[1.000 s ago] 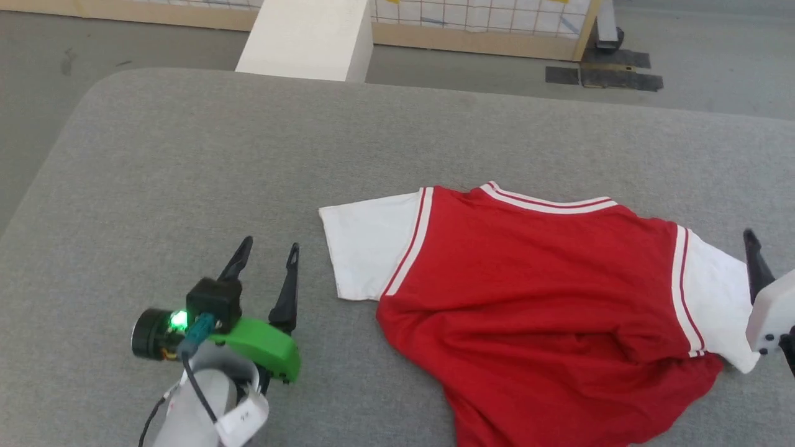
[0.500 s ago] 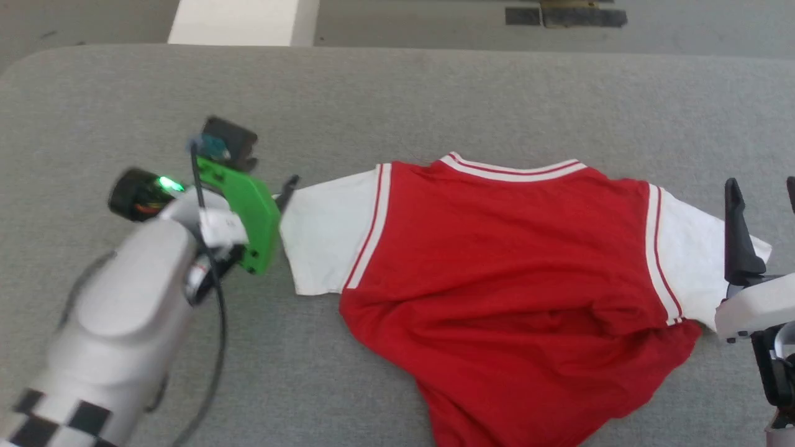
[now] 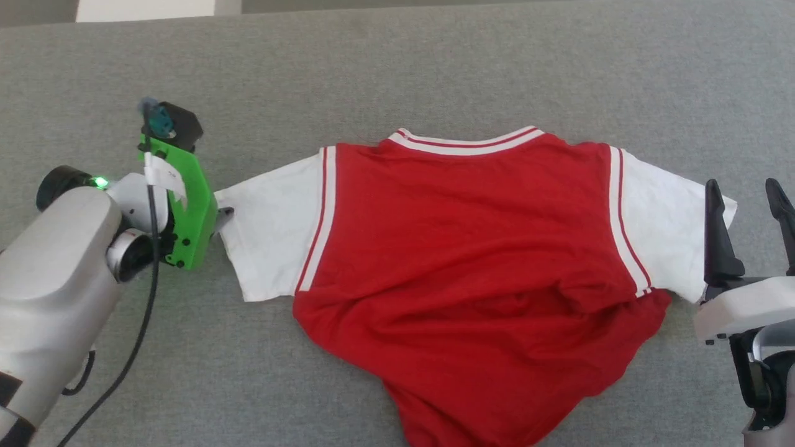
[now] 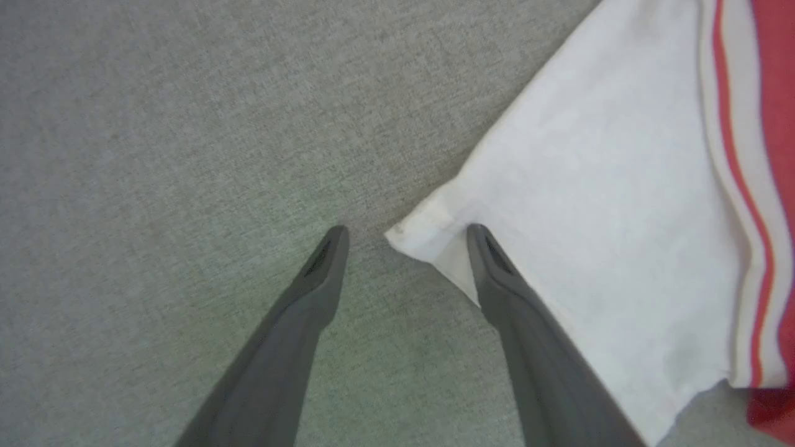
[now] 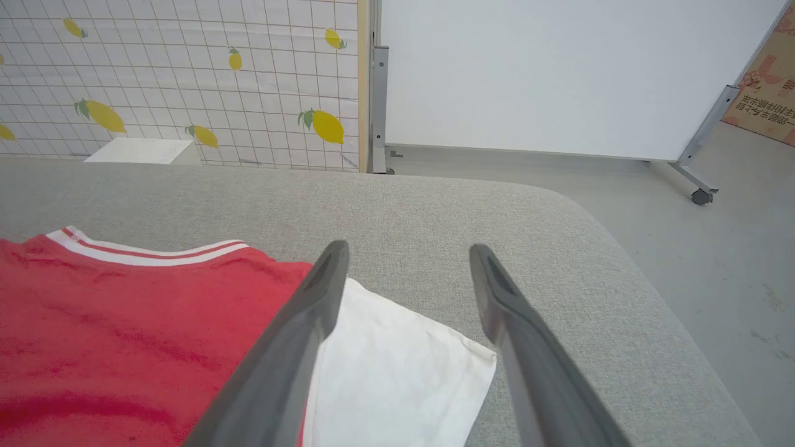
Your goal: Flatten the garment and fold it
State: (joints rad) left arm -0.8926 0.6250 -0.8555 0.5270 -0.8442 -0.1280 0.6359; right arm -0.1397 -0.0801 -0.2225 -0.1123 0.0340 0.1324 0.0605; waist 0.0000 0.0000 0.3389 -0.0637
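The red shirt lies spread but rumpled on the gray counter, its 2 white sleeves out, with the left gripper straddling one sleeve corner and the right gripper at the other sleeve's edge, both jaws released.

Bright, even, diffuse light; the shirt casts only a thin, soft shadow. The left wrist view looks slightly blurred.

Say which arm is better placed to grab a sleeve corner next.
Left. The left gripper is open with a sleeve corner of the garment between its fingertips. The right gripper, also open, points past the other sleeve's edge, seemingly above it.
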